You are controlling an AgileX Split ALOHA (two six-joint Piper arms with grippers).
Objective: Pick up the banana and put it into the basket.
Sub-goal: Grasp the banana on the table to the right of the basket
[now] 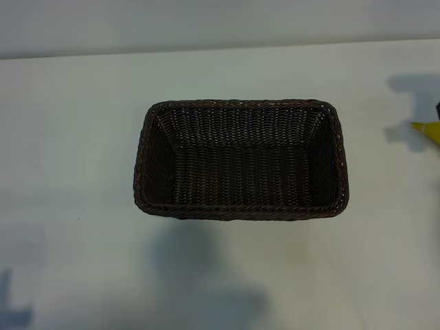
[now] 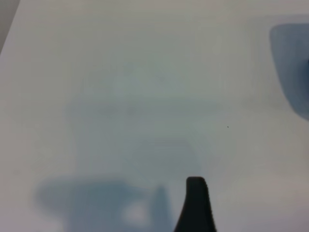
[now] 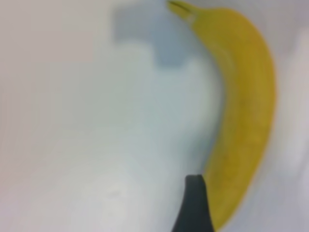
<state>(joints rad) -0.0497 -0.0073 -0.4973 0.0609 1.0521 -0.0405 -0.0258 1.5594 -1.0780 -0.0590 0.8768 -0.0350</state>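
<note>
The dark brown wicker basket point(image 1: 240, 104) stands empty in the middle of the white table. Only the yellow tip of the banana point(image 1: 426, 129) shows at the right edge of the exterior view. In the right wrist view the banana point(image 3: 246, 111) lies on the table, close beneath the camera. One dark finger point(image 3: 194, 205) of my right gripper shows right beside the banana's inner curve; the jaws stand wide and hold nothing. My left gripper is out of the exterior view. One of its fingers point(image 2: 195, 205) hangs over bare table, open and empty.
The white table point(image 1: 75, 137) runs back to a pale wall point(image 1: 206, 20). Arm shadows fall in front of the basket, at the lower left corner and by the banana.
</note>
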